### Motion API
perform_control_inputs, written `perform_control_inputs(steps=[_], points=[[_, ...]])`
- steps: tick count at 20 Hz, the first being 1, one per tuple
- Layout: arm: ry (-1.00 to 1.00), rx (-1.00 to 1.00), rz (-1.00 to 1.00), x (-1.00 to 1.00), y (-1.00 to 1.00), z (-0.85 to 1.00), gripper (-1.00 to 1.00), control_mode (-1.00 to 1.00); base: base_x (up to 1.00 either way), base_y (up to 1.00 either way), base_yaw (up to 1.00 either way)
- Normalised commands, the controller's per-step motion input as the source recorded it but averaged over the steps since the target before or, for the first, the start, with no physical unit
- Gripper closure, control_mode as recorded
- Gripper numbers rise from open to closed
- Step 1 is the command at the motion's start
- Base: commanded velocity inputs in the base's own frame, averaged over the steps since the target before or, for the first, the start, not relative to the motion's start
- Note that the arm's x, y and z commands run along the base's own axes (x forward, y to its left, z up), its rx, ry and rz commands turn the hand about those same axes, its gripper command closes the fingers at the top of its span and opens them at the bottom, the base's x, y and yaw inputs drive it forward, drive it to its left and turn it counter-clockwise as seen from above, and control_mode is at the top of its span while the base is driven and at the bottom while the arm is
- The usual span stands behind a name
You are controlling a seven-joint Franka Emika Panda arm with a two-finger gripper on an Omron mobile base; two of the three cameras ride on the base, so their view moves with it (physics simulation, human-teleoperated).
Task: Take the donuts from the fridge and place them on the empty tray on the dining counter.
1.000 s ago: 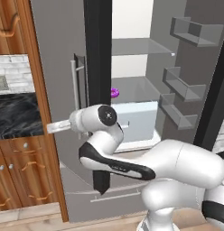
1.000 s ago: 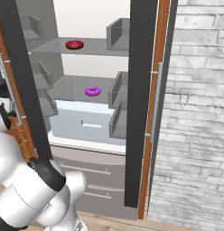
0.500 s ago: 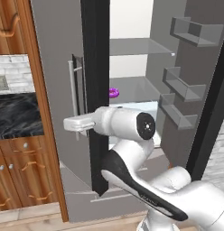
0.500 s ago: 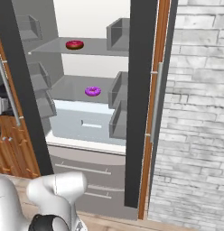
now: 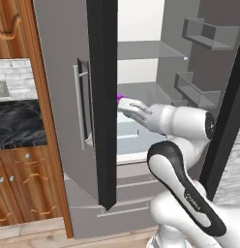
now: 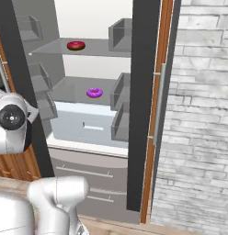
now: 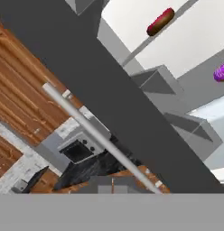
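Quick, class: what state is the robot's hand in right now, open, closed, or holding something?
Hand: outside the fridge, in front of the door's edge; whether it is open or closed cannot be told.

Tilted look past the fridge door edge into the open fridge.
I see the door's dark edge running diagonally with its bar handle alongside. A red-iced donut sits on an upper shelf, a purple donut lower at the right edge. Wooden cabinets lie to the left.
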Motion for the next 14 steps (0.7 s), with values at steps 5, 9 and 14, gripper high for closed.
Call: perform_control_inputs(steps=[5, 9, 14], points=[[0.51, 0.51, 0.05, 0.39, -0.73, 0.03, 1.0, -1.0, 0.0, 0.0, 0.0], [0.39, 0.36, 0.22, 0.47, -0.41, 0.0, 1.0, -1.0, 0.0, 0.0, 0.0], [0.25, 0.27, 0.13, 0.54, -0.05, 0.0, 1.0, -1.0, 0.0, 0.0, 0.0]])
